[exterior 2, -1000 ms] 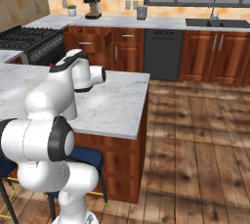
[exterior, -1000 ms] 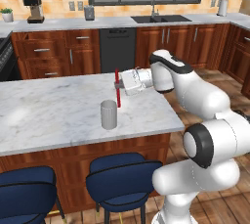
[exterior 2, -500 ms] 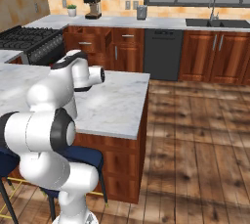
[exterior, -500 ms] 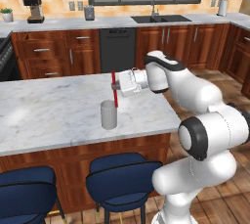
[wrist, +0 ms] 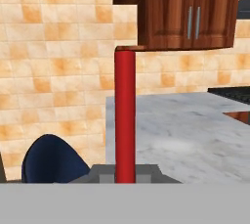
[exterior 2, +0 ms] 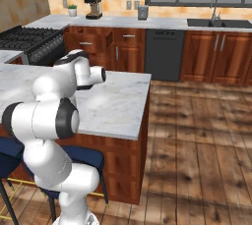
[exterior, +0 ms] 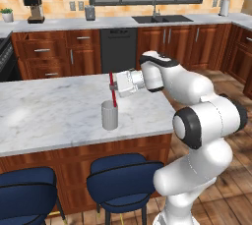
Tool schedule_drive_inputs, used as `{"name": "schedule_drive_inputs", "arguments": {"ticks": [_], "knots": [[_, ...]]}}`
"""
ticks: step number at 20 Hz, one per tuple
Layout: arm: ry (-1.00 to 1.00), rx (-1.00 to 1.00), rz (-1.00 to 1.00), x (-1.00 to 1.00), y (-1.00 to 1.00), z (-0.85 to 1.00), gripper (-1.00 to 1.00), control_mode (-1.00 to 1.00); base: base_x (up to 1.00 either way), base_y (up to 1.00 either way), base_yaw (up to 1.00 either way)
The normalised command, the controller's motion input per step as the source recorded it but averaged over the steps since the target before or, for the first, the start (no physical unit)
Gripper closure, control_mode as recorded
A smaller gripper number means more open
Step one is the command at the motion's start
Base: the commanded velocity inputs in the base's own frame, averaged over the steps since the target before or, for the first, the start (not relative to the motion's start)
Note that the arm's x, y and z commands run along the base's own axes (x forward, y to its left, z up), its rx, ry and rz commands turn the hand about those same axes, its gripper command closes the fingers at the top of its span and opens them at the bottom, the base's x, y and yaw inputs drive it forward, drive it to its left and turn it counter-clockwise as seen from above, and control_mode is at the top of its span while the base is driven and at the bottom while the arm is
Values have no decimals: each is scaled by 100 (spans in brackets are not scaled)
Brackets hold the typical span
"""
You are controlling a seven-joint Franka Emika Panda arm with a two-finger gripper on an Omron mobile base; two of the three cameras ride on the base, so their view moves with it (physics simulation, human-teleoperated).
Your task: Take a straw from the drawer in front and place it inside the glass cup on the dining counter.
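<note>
The gripper (exterior: 116, 85) is pinched tight on the red straw (exterior: 112, 89). The straw stands almost straight up, and its bottom end is at the rim of the glass cup (exterior: 110, 115). The cup sits on the dining counter (exterior: 44, 113). No writing can be read anywhere.

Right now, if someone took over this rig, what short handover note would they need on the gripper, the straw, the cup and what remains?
Gripper: shut on the thin red straw, held upright.
Straw: directly above the small grey translucent glass cup, lower end at the rim; whether it is inside yet is unclear.
Cup: upright on the white-grey marble dining counter.
Done: straw fetched and brought to the cup.
Left: lower it in, release, withdraw.
</note>
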Motion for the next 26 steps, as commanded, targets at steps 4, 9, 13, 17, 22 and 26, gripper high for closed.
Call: {"name": "schedule_drive_inputs", "arguments": {"ticks": [4,9,13,17,22,26], "knots": [[0,-2,0,29,7,-14,100,-100,0,0,0],[0,-2,0,25,8,-15,100,-100,0,0,0],[0,-2,0,18,9,-16,100,-100,0,0,0],[0,0,0,11,9,-14,100,-100,0,0,0],[0,0,0,1,8,-12,100,-100,0,0,0],[0,0,0,4,8,-14,100,-100,0,0,0]]}}
